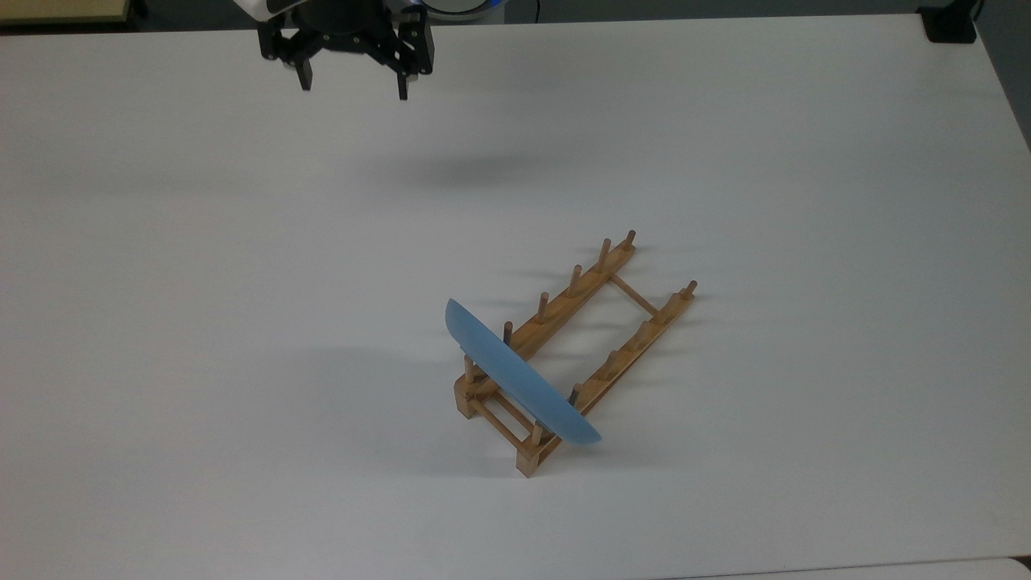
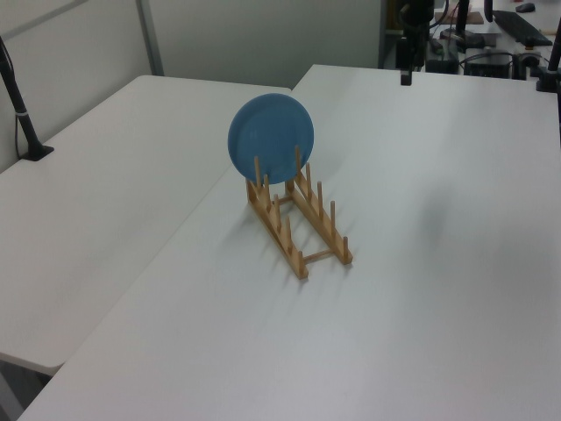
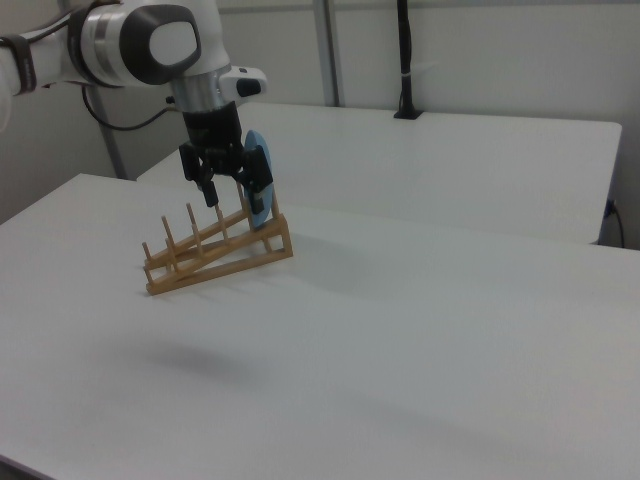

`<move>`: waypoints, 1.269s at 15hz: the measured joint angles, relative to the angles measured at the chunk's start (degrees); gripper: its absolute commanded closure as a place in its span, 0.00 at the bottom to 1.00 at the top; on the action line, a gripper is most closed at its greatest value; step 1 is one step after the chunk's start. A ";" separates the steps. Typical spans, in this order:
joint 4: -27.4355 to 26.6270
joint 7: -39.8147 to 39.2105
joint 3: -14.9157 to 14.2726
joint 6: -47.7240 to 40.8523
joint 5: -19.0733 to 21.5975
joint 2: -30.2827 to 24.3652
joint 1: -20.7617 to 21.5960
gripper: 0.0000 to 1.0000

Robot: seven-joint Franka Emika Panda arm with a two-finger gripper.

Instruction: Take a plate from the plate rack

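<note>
The plate is held upright on edge between end pegs of the plate rack. It is judged stiff, glossy and slippery; its exposed top rim is favoured. The tool is spread open, well apart from the plate rack.

plate: light-blue, upright on edge | plate rack: light wood, plate in end slot
</note>
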 measured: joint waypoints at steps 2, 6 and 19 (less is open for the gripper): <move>0.00 -2.13 0.15 3.61 0.00 0.97 0.05 0.07; 0.45 -3.36 0.90 17.47 -3.36 2.77 3.48 0.27; 5.95 9.34 -3.79 38.41 -25.77 15.03 14.74 0.47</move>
